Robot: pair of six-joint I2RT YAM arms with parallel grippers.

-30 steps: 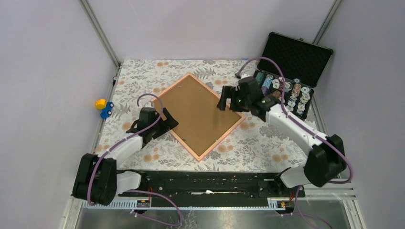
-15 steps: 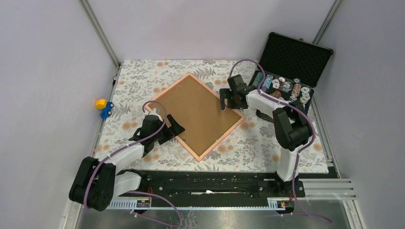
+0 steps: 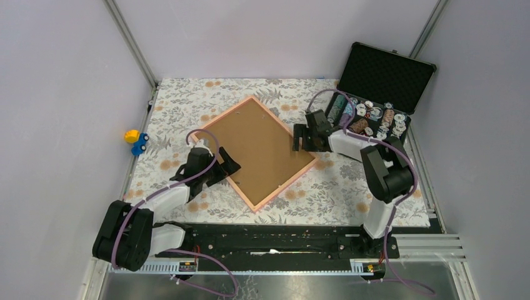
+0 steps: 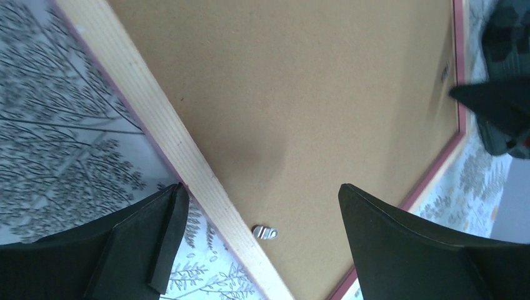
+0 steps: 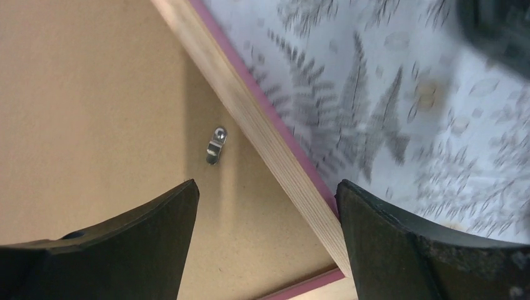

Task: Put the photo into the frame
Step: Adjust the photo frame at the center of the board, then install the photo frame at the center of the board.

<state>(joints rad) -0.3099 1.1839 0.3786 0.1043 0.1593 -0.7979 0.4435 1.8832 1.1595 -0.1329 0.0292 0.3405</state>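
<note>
The left fingers (image 4: pixel 400 250) were spread wide astride the 8 o'clock rail of the frame (image 3: pixel 284 183). The right fingers (image 5: pixel 125 244) gaped likewise at its 3 o'clock corner, and neither pair held anything. The frame lay face down mid-counter (image 3: pixel 325 187), backing board (image 3: pixel 259 147) up; the photo showed nowhere. The step looked like grasping the frame by its rails to turn it. The wrist views showed the back's turn clips most clearly; only the top view showed both arms together.

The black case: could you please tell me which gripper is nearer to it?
Right. The right gripper is at the frame's right corner, just left of the black case; the left gripper is at the frame's opposite, left edge, farther away.
</note>
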